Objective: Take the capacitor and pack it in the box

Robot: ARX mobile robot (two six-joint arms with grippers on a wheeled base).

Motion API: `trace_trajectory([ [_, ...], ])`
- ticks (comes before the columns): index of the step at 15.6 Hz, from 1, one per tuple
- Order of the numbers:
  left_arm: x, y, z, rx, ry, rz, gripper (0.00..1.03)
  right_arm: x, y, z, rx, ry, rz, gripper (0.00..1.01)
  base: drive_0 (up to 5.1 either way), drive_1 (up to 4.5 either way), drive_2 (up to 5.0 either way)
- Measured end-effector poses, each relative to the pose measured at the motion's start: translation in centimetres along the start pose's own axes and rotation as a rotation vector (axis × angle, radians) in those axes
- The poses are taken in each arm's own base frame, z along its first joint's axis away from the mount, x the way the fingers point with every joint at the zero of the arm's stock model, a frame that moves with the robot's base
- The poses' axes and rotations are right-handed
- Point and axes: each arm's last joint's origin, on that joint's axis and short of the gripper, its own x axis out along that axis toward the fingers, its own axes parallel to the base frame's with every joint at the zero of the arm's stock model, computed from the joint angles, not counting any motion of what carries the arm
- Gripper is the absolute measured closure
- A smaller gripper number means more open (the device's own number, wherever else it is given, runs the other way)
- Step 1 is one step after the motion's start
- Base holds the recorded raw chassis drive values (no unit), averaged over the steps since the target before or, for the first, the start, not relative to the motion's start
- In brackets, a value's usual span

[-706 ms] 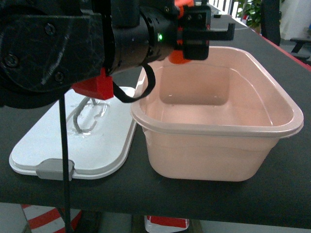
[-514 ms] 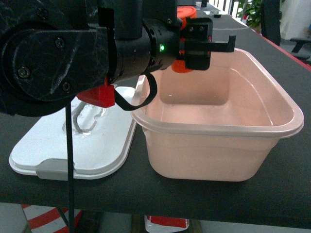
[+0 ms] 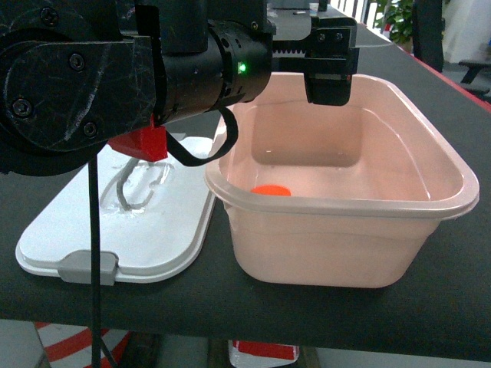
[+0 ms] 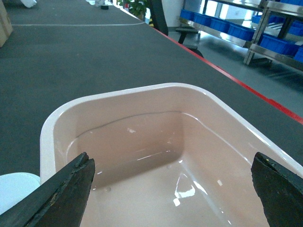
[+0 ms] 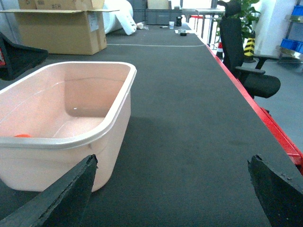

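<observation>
In the head view the left arm fills the upper left of the frame and reaches across the pink box (image 3: 345, 207), its gripper (image 3: 331, 69) hanging above the far rim near top centre. A small orange capacitor (image 3: 270, 190) lies on the box floor toward the near left corner, only its top showing over the rim. The white lid (image 3: 146, 222) lies flat on the dark table (image 3: 430, 307) just left of the box, a grey clasp at its near edge and a grey handle partly hidden behind the arm.

The left wrist view looks down into the box (image 4: 156, 156) from above: the two dark fingers (image 4: 66, 198) sit in the lower left and lower right corners, spread wide with nothing between them — released. The capacitor does not appear here; only bare pink floor and wall show. A sliver of the lid (image 4: 12, 187) shows at the lower left edge.

The right wrist view sees the box (image 5: 71, 123) from the side in the left half, with a thin orange edge of the capacitor (image 5: 21, 135) at the left. The right gripper (image 5: 173, 189) has its fingers spread to the bottom corners over bare table, empty. This view also shows the cardboard carton (image 5: 61, 28) at upper left and the office chair (image 5: 246, 61) at right.
</observation>
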Motion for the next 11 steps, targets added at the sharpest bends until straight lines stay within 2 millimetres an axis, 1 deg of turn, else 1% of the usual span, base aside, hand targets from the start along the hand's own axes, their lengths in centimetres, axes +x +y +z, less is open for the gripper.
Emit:
trace_trajectory([
  [3, -0.1, 0.0, 0.1, 0.005, -0.020, 0.015, 0.05, 0.0, 0.0, 0.0, 0.000, 0.000, 0.000, 0.03, 0.0, 0.00, 0.0],
  [4, -1.4, 1.1, 0.0, 0.010, -0.053, 0.111, 0.05, 0.0, 0.0, 0.0, 0.000, 0.000, 0.000, 0.03, 0.0, 0.00, 0.0],
  [5, -3.8, 2.9, 0.1, 0.014, -0.045, 0.181, 0.05, 0.0, 0.0, 0.0, 0.000, 0.000, -0.001, 0.03, 0.0, 0.00, 0.0],
  [6, -6.4, 5.5, 1.1, 0.010, -0.079, 0.285, 0.05, 0.0, 0.0, 0.0, 0.000, 0.000, 0.000, 0.03, 0.0, 0.00, 0.0],
  [8, -11.0, 9.7, 3.4, 0.014, -0.169, 0.479, 0.05, 0.0, 0.0, 0.0, 0.000, 0.000, 0.000, 0.03, 0.0, 0.00, 0.0],
  [9, -12.2, 10.9, 2.8, 0.035, -0.164, 0.529, 0.05, 0.0, 0.0, 0.0, 0.000, 0.000, 0.000, 0.03, 0.0, 0.00, 0.0],
  [10, -12.0, 11.5, 0.9, 0.047, -0.107, 0.544, 0.05, 0.0, 0.0, 0.0, 0.000, 0.000, 0.000, 0.03, 0.0, 0.00, 0.0],
  [11, -10.8, 11.8, -2.1, 0.069, -0.017, 0.523, 0.05, 0.0, 0.0, 0.0, 0.000, 0.000, 0.000, 0.03, 0.0, 0.00, 0.0],
])
